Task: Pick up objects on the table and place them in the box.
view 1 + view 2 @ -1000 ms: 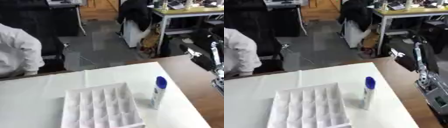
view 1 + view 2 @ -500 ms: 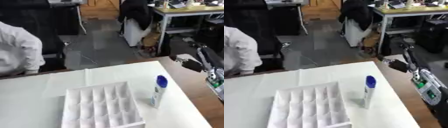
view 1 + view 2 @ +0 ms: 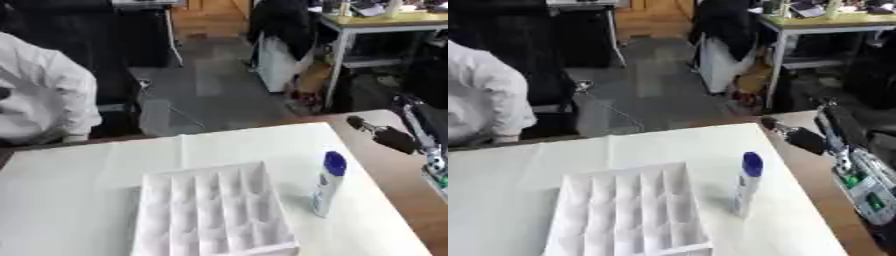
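The white surface (image 3: 105,165) carried the divided box (image 3: 213,214); just right of it stood the blue-capped bottle (image 3: 326,184), upright for grasping. Your right hand (image 3: 796,136) hovered beyond; its finger state could not be told.

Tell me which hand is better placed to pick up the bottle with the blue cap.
Probably the right hand: it reaches in from the right beside the upright bottle, right of the box. No left hand shows.
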Tool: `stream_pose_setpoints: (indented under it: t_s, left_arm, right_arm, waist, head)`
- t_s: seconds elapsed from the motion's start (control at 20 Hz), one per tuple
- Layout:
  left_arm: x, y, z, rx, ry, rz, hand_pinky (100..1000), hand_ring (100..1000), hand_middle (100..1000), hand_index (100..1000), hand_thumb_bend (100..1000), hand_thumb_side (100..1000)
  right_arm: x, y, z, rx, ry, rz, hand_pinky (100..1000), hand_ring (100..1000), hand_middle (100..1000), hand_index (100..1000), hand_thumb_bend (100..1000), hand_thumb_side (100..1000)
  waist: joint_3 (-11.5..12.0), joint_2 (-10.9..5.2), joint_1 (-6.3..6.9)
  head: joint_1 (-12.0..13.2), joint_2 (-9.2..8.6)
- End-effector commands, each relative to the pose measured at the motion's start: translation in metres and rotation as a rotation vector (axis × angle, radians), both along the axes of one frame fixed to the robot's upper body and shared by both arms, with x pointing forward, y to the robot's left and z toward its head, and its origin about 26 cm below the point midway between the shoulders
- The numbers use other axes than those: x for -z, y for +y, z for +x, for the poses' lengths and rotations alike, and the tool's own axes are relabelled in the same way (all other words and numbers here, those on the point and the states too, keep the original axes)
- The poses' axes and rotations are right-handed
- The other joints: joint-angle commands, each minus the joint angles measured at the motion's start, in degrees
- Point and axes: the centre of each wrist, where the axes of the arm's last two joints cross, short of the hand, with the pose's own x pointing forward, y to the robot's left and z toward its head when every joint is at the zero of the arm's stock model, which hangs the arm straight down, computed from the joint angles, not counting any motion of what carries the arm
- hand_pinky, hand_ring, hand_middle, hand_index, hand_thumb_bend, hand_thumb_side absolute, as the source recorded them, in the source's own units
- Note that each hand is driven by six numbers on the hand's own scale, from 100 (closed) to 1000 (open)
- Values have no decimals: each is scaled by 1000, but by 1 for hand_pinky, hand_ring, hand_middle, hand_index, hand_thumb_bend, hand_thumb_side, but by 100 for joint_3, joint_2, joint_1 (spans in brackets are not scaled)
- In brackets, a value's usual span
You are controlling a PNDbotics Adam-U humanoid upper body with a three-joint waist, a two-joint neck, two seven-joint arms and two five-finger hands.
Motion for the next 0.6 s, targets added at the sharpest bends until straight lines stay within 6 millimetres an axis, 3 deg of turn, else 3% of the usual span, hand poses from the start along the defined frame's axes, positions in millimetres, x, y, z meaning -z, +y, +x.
stream_pose_setpoints:
  t_s: [0.05, 0.6]
  left_arm:
    - [-9, 2, -3, 5, -23, 27, 650, 690, 803, 871, 521, 1000]
    - [-10, 2, -3, 8, -26, 26, 651, 691, 803, 870, 521, 1000]
  right_arm:
    - [-11, 12, -9, 14, -91, 61, 779, 916, 795, 945, 780, 847]
    - [13, 32, -22, 66, -96, 109, 782, 929, 807, 945, 775, 837]
  waist:
    - [-20, -72, -24]
    - [-25, -65, -22]
  head:
    - [125, 65]
    - [152, 84]
